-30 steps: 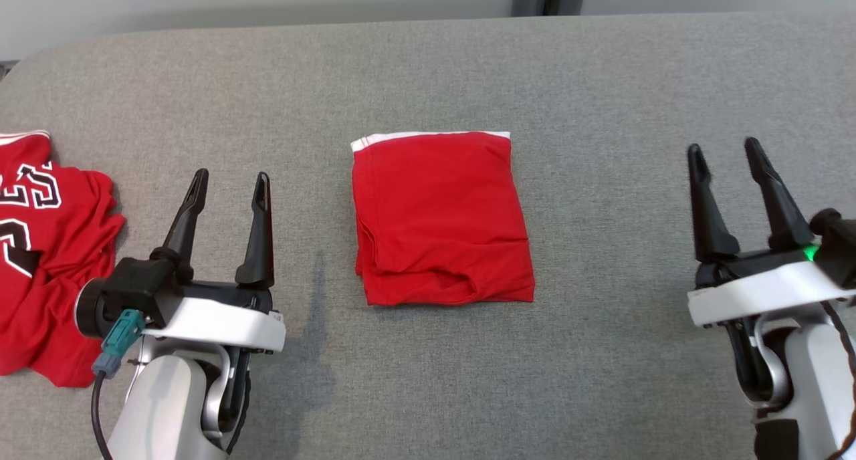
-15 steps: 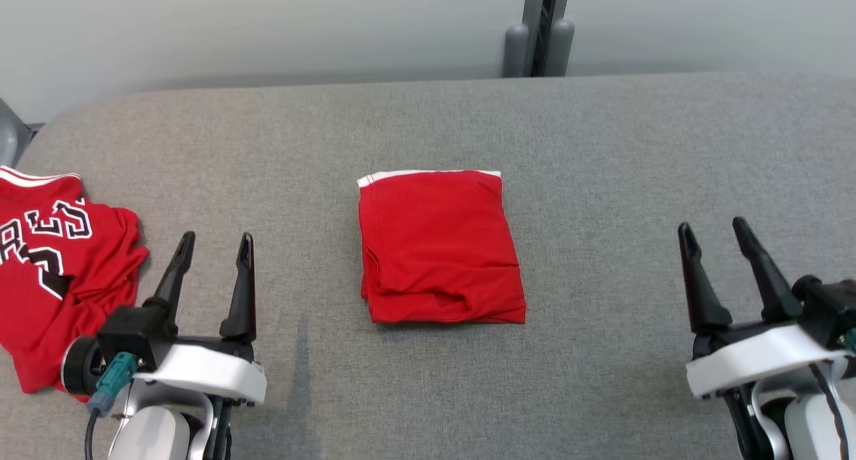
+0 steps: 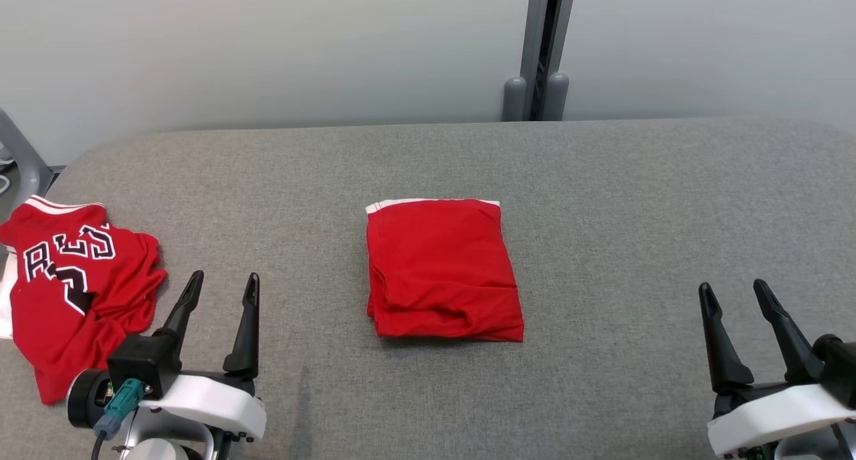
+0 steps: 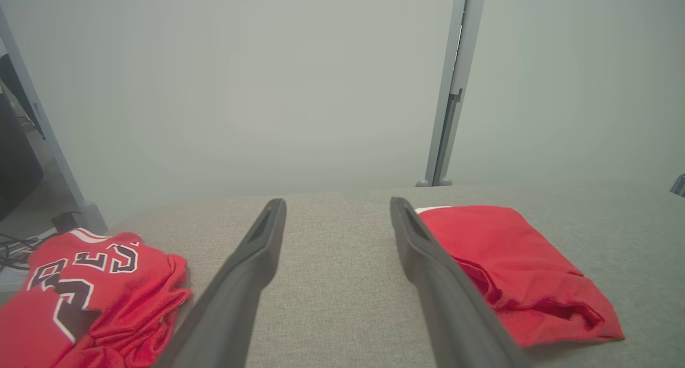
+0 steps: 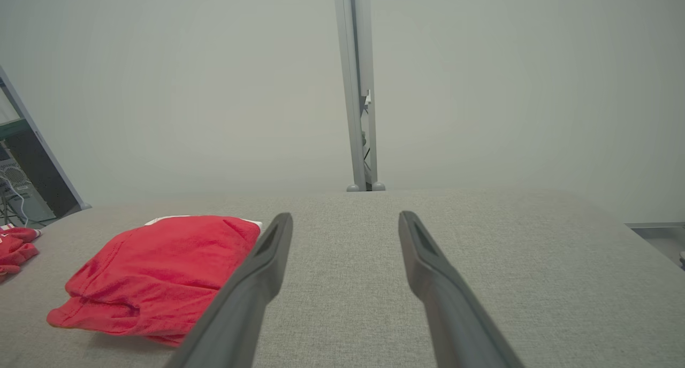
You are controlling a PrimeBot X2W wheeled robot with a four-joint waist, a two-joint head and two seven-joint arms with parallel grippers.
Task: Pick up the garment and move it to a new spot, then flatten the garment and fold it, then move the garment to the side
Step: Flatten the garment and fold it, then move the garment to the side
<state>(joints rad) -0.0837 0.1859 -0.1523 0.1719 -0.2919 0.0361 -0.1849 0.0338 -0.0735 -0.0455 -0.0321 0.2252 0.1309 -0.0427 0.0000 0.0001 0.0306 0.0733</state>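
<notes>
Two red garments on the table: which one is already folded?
The plain red garment in the middle of the table, a neat square. The lettered jersey by the left gripper lies crumpled.

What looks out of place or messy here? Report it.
Only the red jersey at the left end of the table: it lies crumpled, lettering creased. The folded red garment sits neat mid-table, near edge slightly rumpled.

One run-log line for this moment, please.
garment: folded, centre of table | left gripper: open, empty | right gripper: open, empty | jersey: crumpled, left edge | pending: move garment aside
</notes>
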